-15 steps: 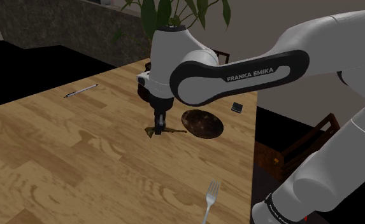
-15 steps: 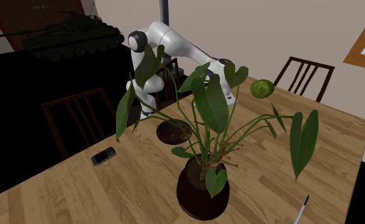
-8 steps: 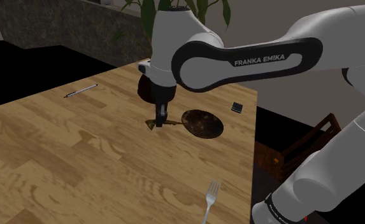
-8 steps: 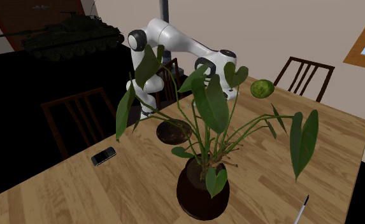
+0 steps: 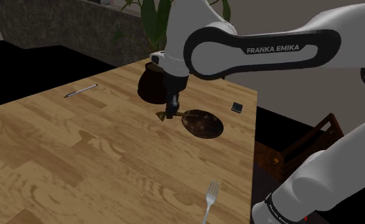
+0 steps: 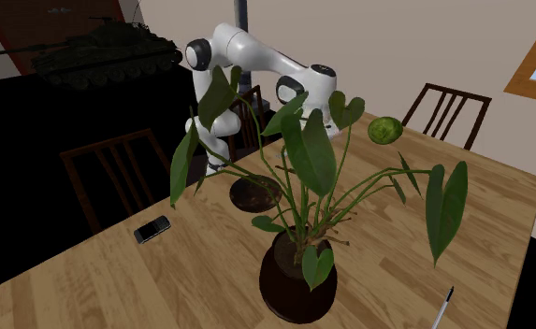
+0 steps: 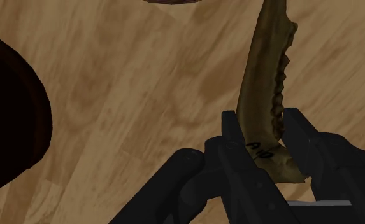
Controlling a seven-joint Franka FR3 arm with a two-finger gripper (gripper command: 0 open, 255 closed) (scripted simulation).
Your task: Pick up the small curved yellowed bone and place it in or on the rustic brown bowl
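My black gripper is shut on the small curved yellowed bone, which hangs just above the wooden table beside the rim of the brown bowl. In the wrist view the toothed bone runs out past the gripper, clasped low down between both fingers. A sliver of the bowl's rim lies ahead of the fingertips. In the second exterior view the bowl sits below the arm, partly behind plant leaves.
A dark plant pot stands right behind the gripper, its broad leaves spreading over the table. A pen, a phone and a fork lie on the tabletop. Chairs stand around it.
The gripper has lifted the bone off the table and carried it up and toward the shoulder view's right, from beside the bowl's near side to its rim.
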